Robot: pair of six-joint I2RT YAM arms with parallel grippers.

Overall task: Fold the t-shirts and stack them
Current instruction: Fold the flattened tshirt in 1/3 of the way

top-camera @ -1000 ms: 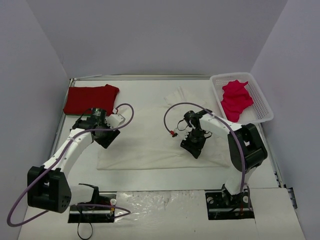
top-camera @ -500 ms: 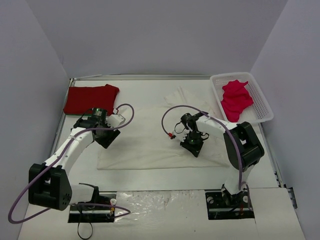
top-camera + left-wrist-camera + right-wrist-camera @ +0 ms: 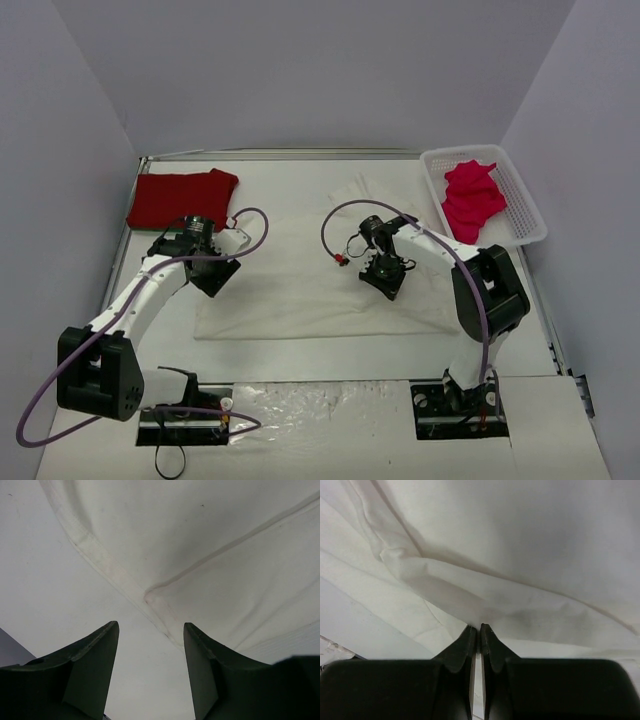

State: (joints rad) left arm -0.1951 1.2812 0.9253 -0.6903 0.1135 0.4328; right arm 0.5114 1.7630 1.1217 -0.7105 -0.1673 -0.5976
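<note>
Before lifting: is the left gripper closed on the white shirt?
No, the left gripper hangs open at the hem of the white shirt.

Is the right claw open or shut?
Shut: the right claw has fingertips together against a ridge of the cream-white t-shirt; whether cloth is pinched, cannot tell.

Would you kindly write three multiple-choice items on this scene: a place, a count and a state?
1. Where lies the pinkish-red shirt? A in the white basket; B far left; C near edge.
2. How many shirts show? A two; B three; C four.
3. The right hand is: A wide open; B shut on the cream shirt; C unseen.
A: it sits crumpled inside the basket. B: the red shirt makes three. B: its fingers meet on a raised fold.
</note>
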